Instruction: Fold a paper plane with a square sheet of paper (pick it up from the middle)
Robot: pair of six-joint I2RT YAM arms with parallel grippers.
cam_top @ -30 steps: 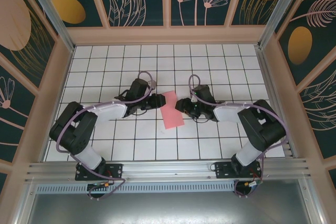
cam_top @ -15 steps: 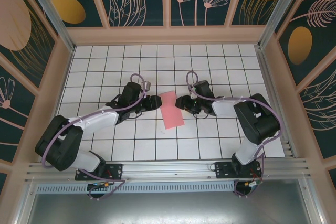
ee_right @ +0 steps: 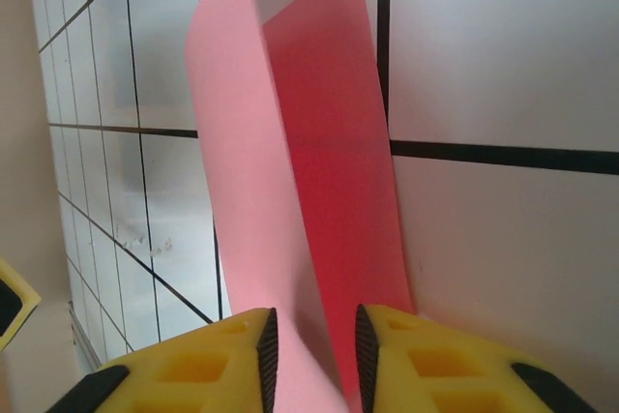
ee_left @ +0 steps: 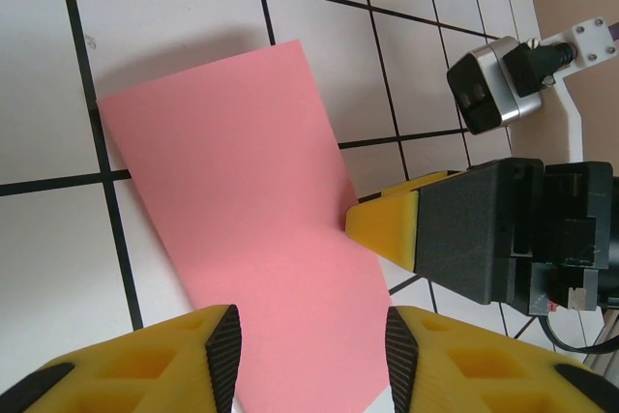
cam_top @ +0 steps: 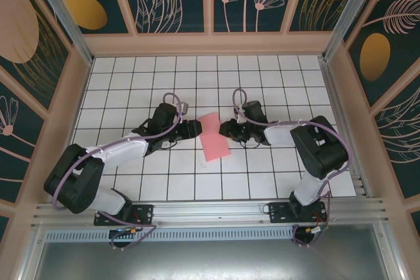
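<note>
since a second ago the left gripper has risen a little, the right gripper [cam_top: 224,129] has closed in on the pink sheet [cam_top: 214,141] and narrowed its jaws, and the far end of the sheet has lifted a little.

from the top camera, the sheet lies between the two grippers, its long side running toward the arm bases. the left gripper [cam_top: 195,128] sits at the sheet's left edge near the far end. the right gripper meets the opposite edge, facing the left one across the paper.

on the left wrist camera, the left gripper [ee_left: 311,360] has its jaws spread, and the far end of the pink sheet [ee_left: 232,200] stands raised off the tiles out ahead. they are not pinching it. a yellow fingertip [ee_left: 382,224] of the right gripper touches the sheet's right edge, just ahead and to the right.

on the right wrist camera, the right gripper [ee_right: 311,336] shows a narrow gap between its jaws. the pink sheet [ee_right: 242,171] runs out of that gap straight ahead. a paler layer stands raised on the left, and a darker, shaded layer lies on the tiles to the right. the pads stand apart, not pressed onto the paper.
</note>
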